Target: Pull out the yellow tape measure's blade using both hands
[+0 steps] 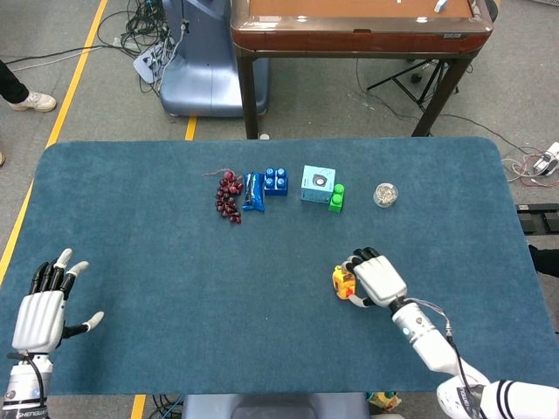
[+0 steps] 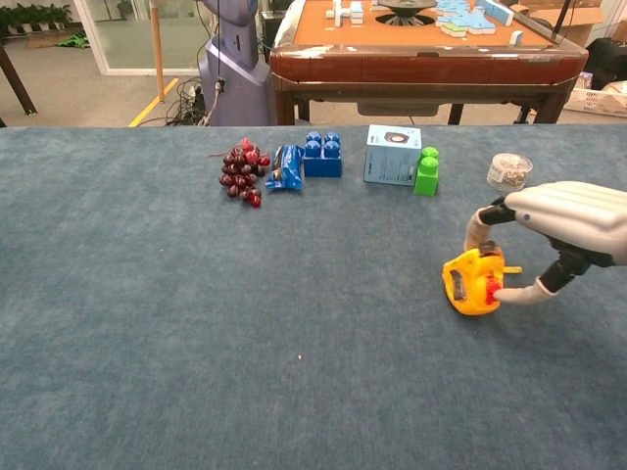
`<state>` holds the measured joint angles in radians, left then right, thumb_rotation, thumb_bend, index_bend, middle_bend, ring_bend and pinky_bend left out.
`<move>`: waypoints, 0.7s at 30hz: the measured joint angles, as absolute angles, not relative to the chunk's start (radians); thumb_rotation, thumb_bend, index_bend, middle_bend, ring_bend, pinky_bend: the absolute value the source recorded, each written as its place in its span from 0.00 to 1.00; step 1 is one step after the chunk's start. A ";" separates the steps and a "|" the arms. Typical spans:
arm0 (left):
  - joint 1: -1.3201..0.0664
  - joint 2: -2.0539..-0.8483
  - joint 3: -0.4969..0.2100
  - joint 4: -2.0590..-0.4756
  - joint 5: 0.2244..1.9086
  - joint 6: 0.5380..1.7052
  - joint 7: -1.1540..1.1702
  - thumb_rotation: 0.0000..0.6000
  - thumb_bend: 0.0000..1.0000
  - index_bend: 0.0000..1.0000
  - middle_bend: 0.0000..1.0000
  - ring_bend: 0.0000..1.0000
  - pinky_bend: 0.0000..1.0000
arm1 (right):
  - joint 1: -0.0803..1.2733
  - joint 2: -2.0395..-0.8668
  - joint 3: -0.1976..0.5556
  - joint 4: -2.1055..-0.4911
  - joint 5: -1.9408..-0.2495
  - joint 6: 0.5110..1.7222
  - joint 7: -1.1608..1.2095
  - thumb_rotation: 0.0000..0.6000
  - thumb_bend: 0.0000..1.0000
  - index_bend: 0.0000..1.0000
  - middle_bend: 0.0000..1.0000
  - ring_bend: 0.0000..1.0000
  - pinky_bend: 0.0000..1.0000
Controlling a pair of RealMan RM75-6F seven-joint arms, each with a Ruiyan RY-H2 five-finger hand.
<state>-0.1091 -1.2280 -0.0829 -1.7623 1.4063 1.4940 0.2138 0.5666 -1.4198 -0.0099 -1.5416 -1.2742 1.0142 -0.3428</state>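
- The tape measure point(image 2: 472, 282) stands on edge on the blue bench point(image 1: 157, 253), right of the middle and nearer than the row of small things.
- The right robot hand point(image 2: 563, 223) grips the tape measure: fingers point(image 2: 480, 227) curl over its top and far side, and the thumb point(image 2: 524, 293) presses its near right side by the red button.
- In the head view the same right robot hand point(image 1: 377, 279) covers only the right edge of the tape measure point(image 1: 342, 282), leaving most of it showing.
- A short yellow tab juts out at the right of the case, by the fingers; whether it is the blade I cannot tell.
- The left robot hand point(image 1: 42, 312) is at the near left corner of the bench, well apart from the tape measure, fingers spread and holding nothing.
- Along the far middle of the bench lies a row: grapes point(image 1: 229, 195), a blue packet point(image 1: 252, 191) just beside them, a blue brick point(image 1: 276, 181), a pale box point(image 1: 318, 184) and a green brick point(image 1: 336, 198) touching the box's right side.
- A small clear tub point(image 1: 384, 194) sits to the right of that row, apart from it.
- A brown table point(image 2: 421, 44) stands on the floor beyond the bench.
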 measured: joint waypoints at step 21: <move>-0.116 -1.232 -0.076 -1.775 1.406 1.479 0.234 1.00 0.09 0.17 0.00 0.00 0.00 | 0.477 -1.300 -0.032 -1.590 -1.239 1.052 -0.363 1.00 0.36 0.49 0.34 0.18 0.18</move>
